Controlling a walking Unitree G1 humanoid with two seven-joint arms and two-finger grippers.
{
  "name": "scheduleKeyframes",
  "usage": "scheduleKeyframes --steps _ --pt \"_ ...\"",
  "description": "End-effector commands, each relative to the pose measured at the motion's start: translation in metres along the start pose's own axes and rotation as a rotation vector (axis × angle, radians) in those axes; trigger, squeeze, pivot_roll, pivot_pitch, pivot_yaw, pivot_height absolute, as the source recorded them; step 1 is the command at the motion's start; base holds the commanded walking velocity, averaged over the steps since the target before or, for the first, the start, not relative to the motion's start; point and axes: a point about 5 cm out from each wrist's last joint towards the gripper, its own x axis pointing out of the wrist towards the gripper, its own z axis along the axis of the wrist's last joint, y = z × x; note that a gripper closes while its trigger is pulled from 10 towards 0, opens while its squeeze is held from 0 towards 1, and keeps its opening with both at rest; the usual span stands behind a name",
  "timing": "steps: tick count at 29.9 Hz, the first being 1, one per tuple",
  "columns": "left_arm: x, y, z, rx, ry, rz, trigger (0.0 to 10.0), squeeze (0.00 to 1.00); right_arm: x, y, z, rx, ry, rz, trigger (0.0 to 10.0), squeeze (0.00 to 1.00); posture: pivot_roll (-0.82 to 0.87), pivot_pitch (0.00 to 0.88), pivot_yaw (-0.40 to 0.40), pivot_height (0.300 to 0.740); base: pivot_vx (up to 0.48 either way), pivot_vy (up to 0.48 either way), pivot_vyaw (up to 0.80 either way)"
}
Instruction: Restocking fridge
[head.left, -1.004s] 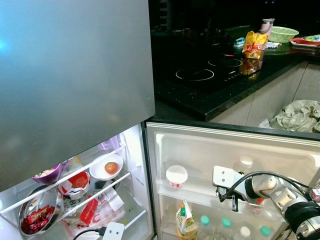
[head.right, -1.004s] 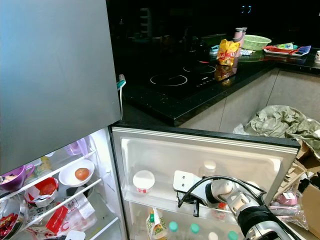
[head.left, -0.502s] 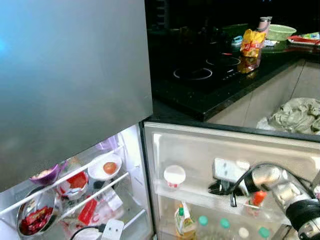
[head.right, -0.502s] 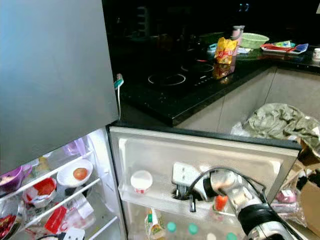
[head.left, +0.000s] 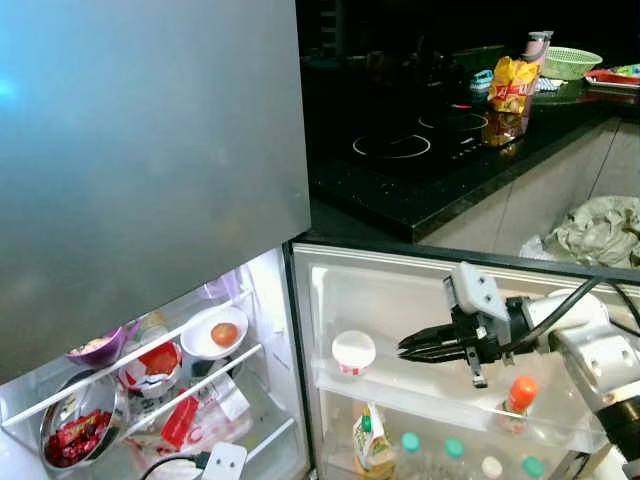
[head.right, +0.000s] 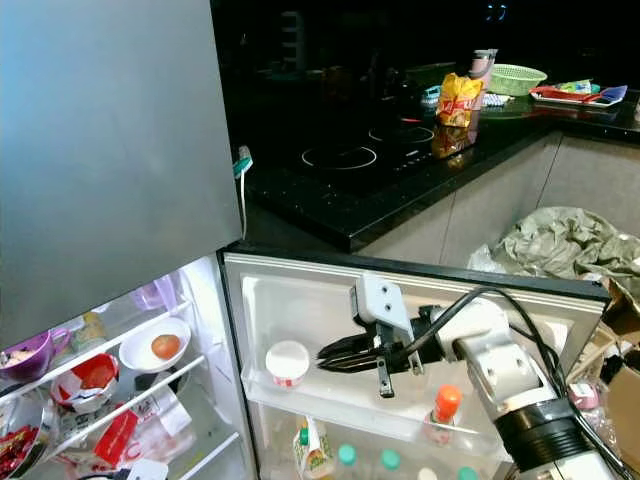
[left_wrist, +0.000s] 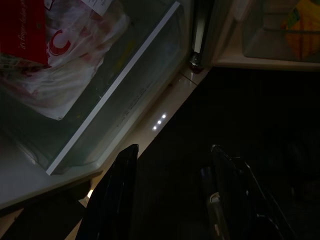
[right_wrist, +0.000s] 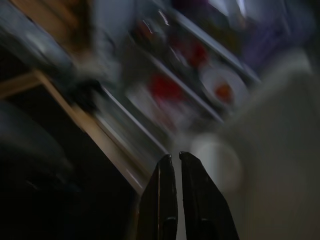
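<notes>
While your head camera looked down at the open fridge (head.left: 300, 330), the shelves on your left held a purple bowl (head.left: 95, 349), a steel bowl (head.left: 75, 430) of red packets, a red-and-white pack (head.left: 155, 362) and a white bowl (head.left: 213, 334) with a tomato (head.left: 224, 334) in it. A red carton (head.left: 178, 422) and a plastic bag (head.left: 225, 410) lay on the shelf below.

Your left gripper (left_wrist: 172, 195) hung low by the fridge's bottom edge, its two fingers (left_wrist: 117, 195) well apart and holding nothing; the carton and bag showed through the glass shelf (left_wrist: 120, 100) beyond it.

Further right, on the open door (head.left: 400, 290), you had a white cup (head.left: 353, 352) standing on the upper door shelf (head.left: 420, 395). Your right gripper (head.left: 408, 347) was level with that shelf, just beside the cup and pointing at it, its fingers (right_wrist: 162, 200) drawn almost together with only a thin gap and nothing between them. The wrist picture was blurred, the cup a pale round patch past the tips.

Right of the gripper, an orange-capped bottle (head.left: 517, 400) stood on the same shelf, apart from the fingers. Below it, a yellow sauce pack (head.left: 368, 440) and several green- and white-capped bottles (head.left: 450, 455) sat in the lower door shelf.

Above the door, you saw the black hob (head.left: 400, 150), a yellow snack bag (head.left: 510, 85), a green basket (head.left: 568, 62) and, far right, a crumpled cloth (head.left: 595, 230).
</notes>
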Motion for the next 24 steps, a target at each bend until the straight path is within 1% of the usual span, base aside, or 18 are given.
scheduleKeyframes --steps 1,2,4,10,16,17,18,19,21,22,24 --pt "-0.001 -0.001 -0.003 0.0 -0.002 0.008 10.0 0.0 0.007 -0.004 -0.013 -0.01 0.056 -0.126 10.0 0.0 -0.07 0.03 0.048 0.74 0.0 0.0 0.0" --pt "0.0 -0.001 0.001 -0.007 -0.024 0.013 10.0 0.0 0.011 -0.005 -0.019 0.013 0.069 -0.182 10.0 0.0 -0.07 0.03 0.048 0.74 0.0 0.0 0.0" --pt "0.0 0.0 0.003 -0.013 -0.038 0.014 10.0 0.0 0.015 -0.005 -0.023 0.028 0.072 -0.205 10.0 0.0 -0.07 0.024 0.048 0.74 0.0 0.0 0.0" --pt "0.001 -0.001 0.007 0.006 -0.043 0.008 10.0 0.0 0.019 -0.005 -0.021 0.046 0.058 -0.217 10.0 0.0 -0.07 0.024 0.05 0.74 0.0 0.0 0.0" --pt "0.001 -0.001 0.005 0.017 -0.036 0.004 10.0 0.0 0.023 0.0 -0.033 0.033 0.117 -0.171 10.0 0.0 -0.07 0.021 0.048 0.74 0.0 0.0 0.0" --pt "0.001 -0.002 0.004 0.019 -0.032 0.002 10.0 0.0 0.029 0.01 -0.043 0.018 0.172 -0.114 10.0 0.0 -0.07 0.021 0.048 0.74 0.0 0.0 0.0" --pt "0.001 -0.002 0.004 0.019 -0.03 0.001 10.0 0.0 0.032 0.013 -0.046 0.012 0.19 -0.097 10.0 0.0 -0.07 0.021 0.048 0.74 0.0 0.0 0.0" --pt "0.001 -0.002 0.004 0.019 -0.03 0.001 10.0 0.0 0.032 0.013 -0.046 0.012 0.19 -0.097 10.0 0.0 -0.07 0.021 0.048 0.74 0.0 0.0 0.0" --pt "0.001 -0.003 0.003 0.02 -0.027 -0.002 10.0 0.0 0.042 0.019 -0.053 0.007 0.204 -0.083 10.0 0.0 -0.07 0.022 0.047 0.74 0.0 0.0 0.0" --pt "0.001 -0.003 0.003 0.02 -0.027 -0.002 10.0 0.0 0.042 0.019 -0.053 0.007 0.204 -0.083 10.0 0.0 -0.07 0.022 0.047 0.74 0.0 0.0 0.0" --pt "0.001 -0.003 0.002 0.021 -0.025 -0.004 10.0 0.0 0.049 0.023 -0.057 0.01 0.208 -0.091 10.0 0.0 -0.07 0.026 0.047 0.74 0.0 0.0 0.0"
